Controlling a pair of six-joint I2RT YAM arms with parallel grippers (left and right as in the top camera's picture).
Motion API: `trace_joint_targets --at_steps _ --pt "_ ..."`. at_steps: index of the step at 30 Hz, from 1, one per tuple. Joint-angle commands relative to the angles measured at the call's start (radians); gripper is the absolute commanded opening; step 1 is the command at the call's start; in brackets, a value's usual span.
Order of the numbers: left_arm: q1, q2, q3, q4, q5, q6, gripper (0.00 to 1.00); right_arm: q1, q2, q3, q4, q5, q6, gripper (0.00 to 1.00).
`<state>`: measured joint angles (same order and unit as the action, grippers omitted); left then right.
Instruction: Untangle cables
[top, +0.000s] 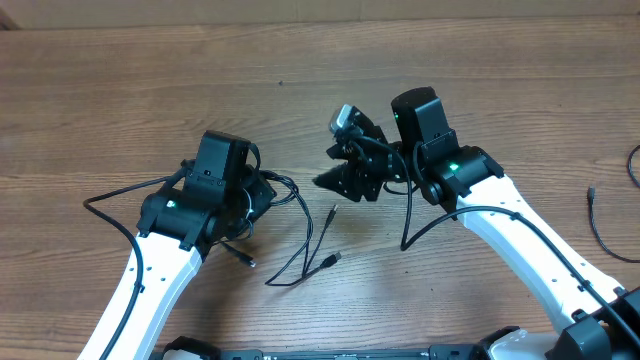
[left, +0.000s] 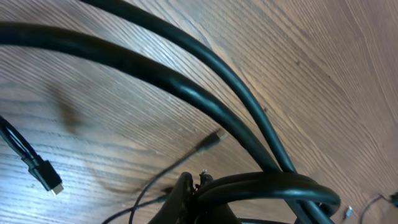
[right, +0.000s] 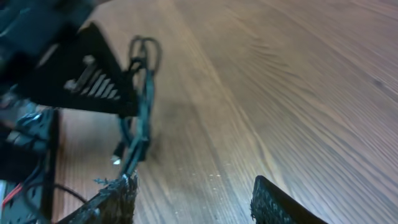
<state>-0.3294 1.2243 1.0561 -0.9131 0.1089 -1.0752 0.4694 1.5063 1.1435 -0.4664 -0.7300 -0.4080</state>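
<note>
Right end effector spread apart above the wooden desk

Bare wood shows between its two dark fingertips. Thin dark cables, blurred, run from the tip of the finger at picture-left up to a small loop. A pale plug end sits just beside them. A black triangular slotted part fills the upper left.
</note>
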Motion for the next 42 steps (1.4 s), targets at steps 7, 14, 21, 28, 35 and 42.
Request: trace_joint_targets --at_steps 7,14,21,28,35,42 --pt "0.003 -0.002 0.009 0.000 0.111 -0.103 0.04 0.098 -0.010 0.008 -0.008 -0.071 -0.266 0.46" --pt "0.000 -0.002 0.009 -0.001 0.156 -0.104 0.04 0.101 -0.010 0.008 0.006 0.008 -0.282 0.39" --pt "-0.003 -0.002 0.009 -0.003 0.173 -0.103 0.04 0.101 -0.009 0.008 0.045 0.049 -0.282 0.30" --pt "-0.016 -0.002 0.009 -0.002 0.174 -0.103 0.04 0.101 -0.007 0.008 0.051 0.049 -0.282 0.14" --pt "-0.025 -0.002 0.009 0.008 0.178 -0.103 0.04 0.108 -0.007 0.008 0.049 0.048 -0.281 0.26" --pt "-0.025 -0.002 0.009 0.019 0.195 -0.107 0.04 0.109 -0.007 0.008 0.041 0.048 -0.281 0.20"
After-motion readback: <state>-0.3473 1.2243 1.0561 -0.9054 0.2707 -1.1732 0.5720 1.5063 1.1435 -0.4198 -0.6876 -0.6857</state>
